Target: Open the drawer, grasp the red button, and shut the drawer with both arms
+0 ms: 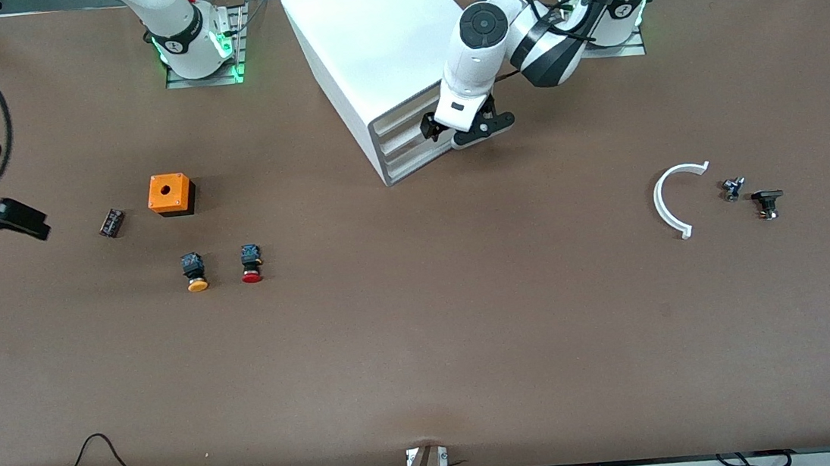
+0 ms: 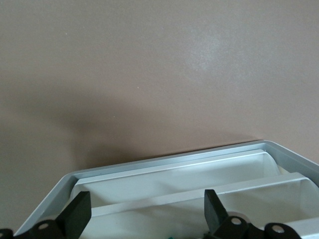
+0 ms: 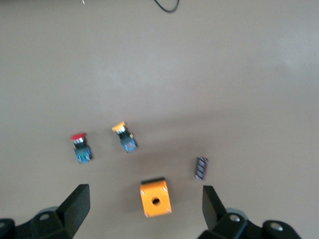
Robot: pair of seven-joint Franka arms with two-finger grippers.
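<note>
Two open, empty fingers on my left gripper (image 1: 467, 124) sit right at the cabinet's (image 1: 373, 39) front, level with the middle drawer (image 1: 406, 145). My right gripper (image 1: 10, 219), open too, is moving high above the table, well away from the cabinet.

matt brown table (image 1: 425, 338); smooth white plastic cabinet (image 1: 373, 31) (faintly glossy on top); button (image 1: 251, 264) with shiny red cap.

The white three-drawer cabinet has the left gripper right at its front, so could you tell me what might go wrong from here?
1. The open left gripper sits at the white box-shaped cabinet with three closely stacked drawer fronts; it may hook the top or bottom one instead of the middle drawer.
2. The red-capped push button lies beside a like yellow-capped button; the open right gripper, over the orange box, might take the wrong one.
</note>
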